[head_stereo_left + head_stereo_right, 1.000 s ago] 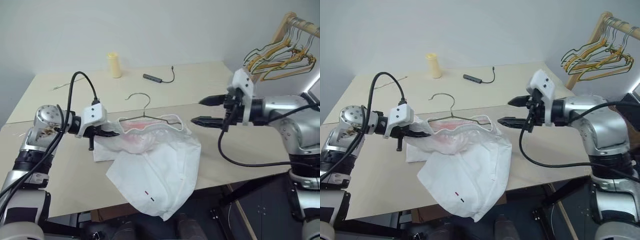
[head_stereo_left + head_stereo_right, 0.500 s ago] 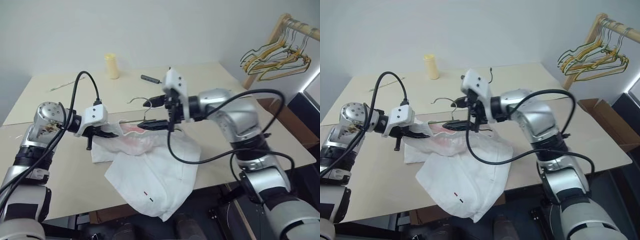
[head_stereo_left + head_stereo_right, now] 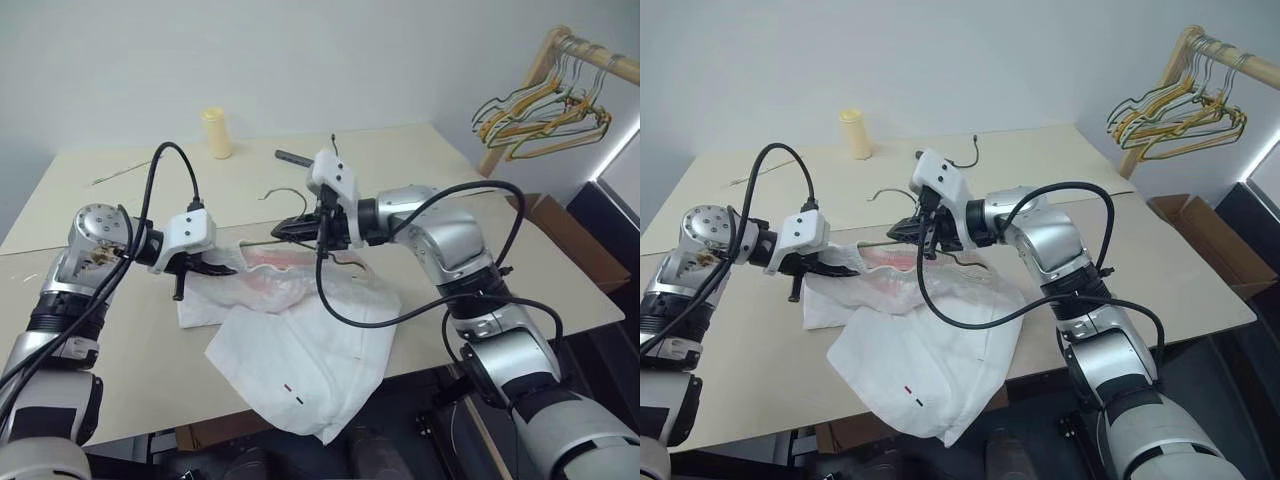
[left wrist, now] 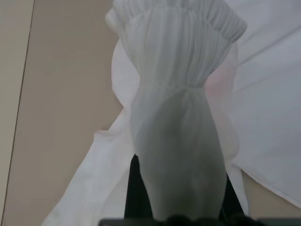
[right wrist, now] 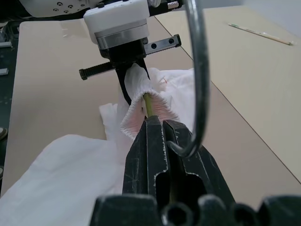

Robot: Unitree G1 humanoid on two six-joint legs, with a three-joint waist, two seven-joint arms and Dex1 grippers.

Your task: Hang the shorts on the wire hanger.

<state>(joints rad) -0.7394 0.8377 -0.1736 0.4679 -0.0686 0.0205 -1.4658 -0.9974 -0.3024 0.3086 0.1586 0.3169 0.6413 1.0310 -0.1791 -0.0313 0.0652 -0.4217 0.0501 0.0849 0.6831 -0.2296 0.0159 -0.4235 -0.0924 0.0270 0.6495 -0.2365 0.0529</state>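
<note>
Our left gripper (image 3: pixel 222 268) fingers clamp the shorts (image 3: pixel 300 340) waistband; our right gripper (image 3: pixel 285 230) fingers are clamped on the wire hanger (image 5: pixel 200 70) over the tabletop (image 3: pixel 120 340).

The left arm reaches in from the left with its wrist level, and the left gripper (image 3: pixel 222 267) is clamped tight on a fold of the shorts (image 3: pixel 300 340), fingers pointing right and slightly down. The right arm is bent across the body, forearm pointing left, and the right gripper (image 3: pixel 283 230) is closed on the hanger (image 5: pixel 200 70) at the base of its hook.
</note>
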